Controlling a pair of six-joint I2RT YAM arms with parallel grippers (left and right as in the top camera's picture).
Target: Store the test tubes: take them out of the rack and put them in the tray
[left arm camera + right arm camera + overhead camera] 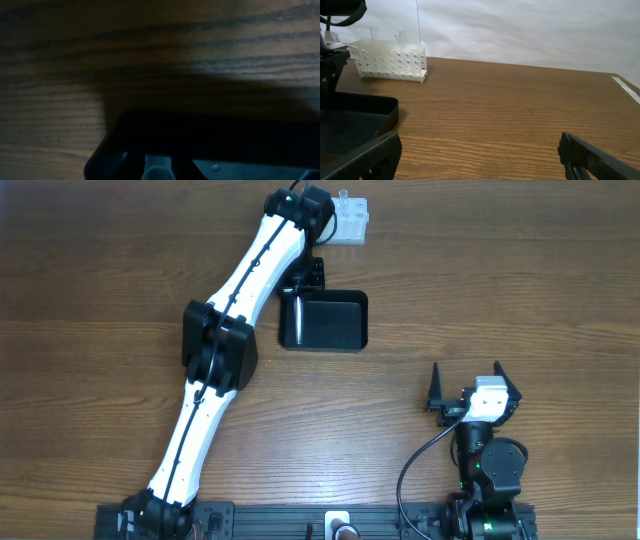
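Note:
The clear test tube rack (352, 220) stands at the table's far edge, and a few tubes (400, 36) stick up out of the rack (392, 61). Just in front of it sits the black tray (345, 340), with one test tube (297, 320) lying along its left wall. My left gripper (308, 275) hangs over the tray's far left corner, beside that tube's far end. In the left wrist view a tube end (157, 172) shows close up against the dark tray (210, 135). My right gripper (468, 385) stands open and empty near its base, well short of the tray (355, 125).
The left arm (235, 310) stretches diagonally across the left half of the table up to the rack. Bare wood lies between the right gripper (480, 142) and the tray, and to the right of both.

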